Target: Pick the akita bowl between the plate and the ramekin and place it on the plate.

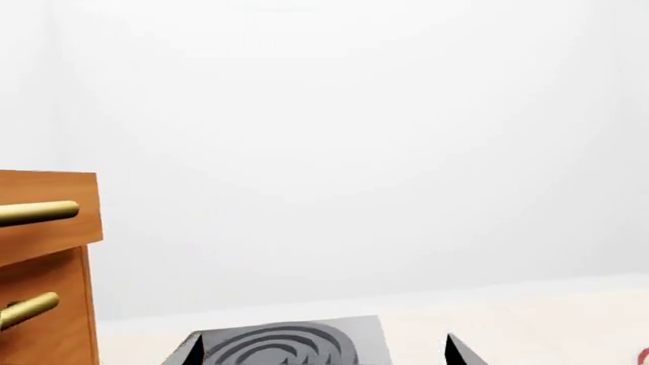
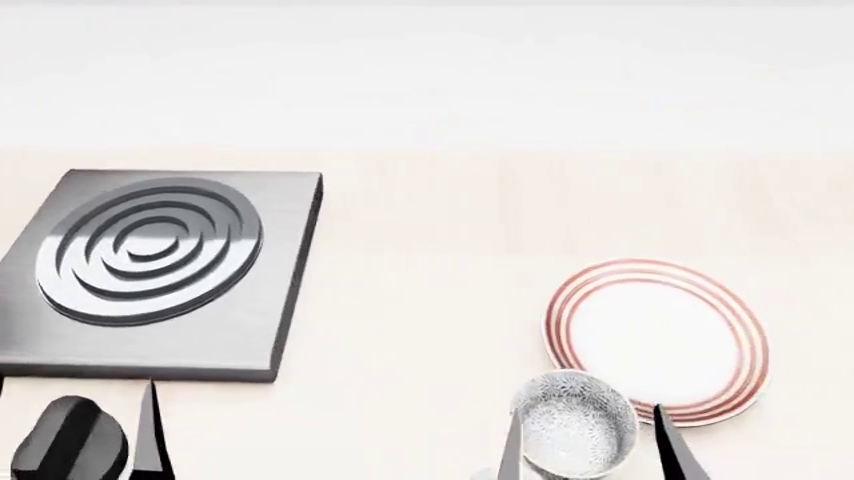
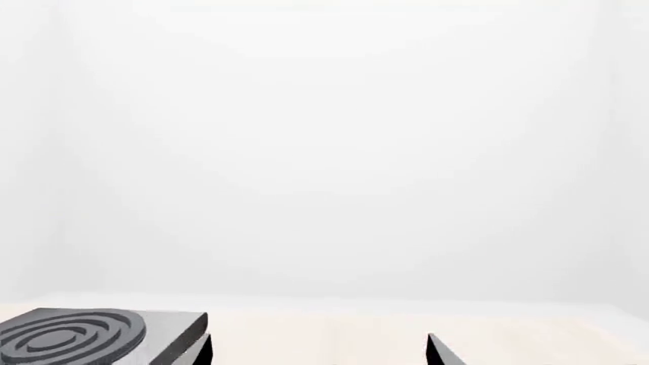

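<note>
In the head view, the akita bowl (image 2: 574, 428), grey-and-white speckled, sits upright on the pale counter against the near-left rim of the plate (image 2: 657, 335), which is white with red rings. My right gripper (image 2: 591, 455) is open, one dark fingertip on each side of the bowl; whether they touch it I cannot tell. In the right wrist view the right gripper (image 3: 319, 353) shows only two spread tips and no bowl. My left gripper (image 2: 80, 440) is at the near left, open and empty (image 1: 324, 353). The ramekin is mostly out of view, only its edge showing just near-left of the bowl.
A grey square burner plate (image 2: 160, 270) with raised rings lies on the counter's left, just beyond the left gripper. A wooden cabinet (image 1: 45, 258) with brass handles shows in the left wrist view. A white wall backs the counter.
</note>
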`<state>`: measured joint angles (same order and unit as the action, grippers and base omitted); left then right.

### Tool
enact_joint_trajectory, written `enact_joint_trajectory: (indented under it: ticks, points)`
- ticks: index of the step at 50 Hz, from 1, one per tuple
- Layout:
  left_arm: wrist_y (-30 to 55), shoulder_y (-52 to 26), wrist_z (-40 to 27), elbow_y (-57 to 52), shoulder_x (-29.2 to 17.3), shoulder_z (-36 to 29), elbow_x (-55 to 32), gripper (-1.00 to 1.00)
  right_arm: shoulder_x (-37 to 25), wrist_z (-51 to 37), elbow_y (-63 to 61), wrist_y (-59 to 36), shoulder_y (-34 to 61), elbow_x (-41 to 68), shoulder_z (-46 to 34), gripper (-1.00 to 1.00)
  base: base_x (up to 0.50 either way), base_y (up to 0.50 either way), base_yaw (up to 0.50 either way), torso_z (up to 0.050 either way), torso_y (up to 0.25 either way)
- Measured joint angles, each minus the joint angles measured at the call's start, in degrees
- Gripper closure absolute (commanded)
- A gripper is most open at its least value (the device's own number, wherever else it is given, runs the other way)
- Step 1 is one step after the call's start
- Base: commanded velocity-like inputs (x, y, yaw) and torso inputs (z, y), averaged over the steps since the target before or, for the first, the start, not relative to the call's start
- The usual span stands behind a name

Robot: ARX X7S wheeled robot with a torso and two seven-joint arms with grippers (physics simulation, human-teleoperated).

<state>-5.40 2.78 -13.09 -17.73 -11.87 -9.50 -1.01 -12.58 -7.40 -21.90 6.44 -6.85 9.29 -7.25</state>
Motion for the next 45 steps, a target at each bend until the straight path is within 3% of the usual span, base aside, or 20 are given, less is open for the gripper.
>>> enact_joint_trajectory:
  ticks: [16,34,45]
  points:
    - [0.0,-0.4,-0.5,0.4,-0.5,-0.7,-0.1,-1.00,-0.7,-0.3,0.1,0.0,0.2,0.6,-0.6,-1.00,-0.04,-0.50,0.00,0.000,0.000]
    - [0.0,-0.5,-1.1,0.5,-1.1,-1.3,-0.5,-1.00,-0.6,-1.6,0.6,-1.5,0.7,1.3,-1.0,-1.00,-0.01,-0.01,0.00,0.000,0.000]
    - [-0.2,-0.4,-1.5,0.6,-1.4,-1.6,-0.8,-1.00,-0.7,-1.5,0.9,0.3,0.3,2.9,-0.7,-1.00,0.48,-0.16,0.00,0.000,0.000]
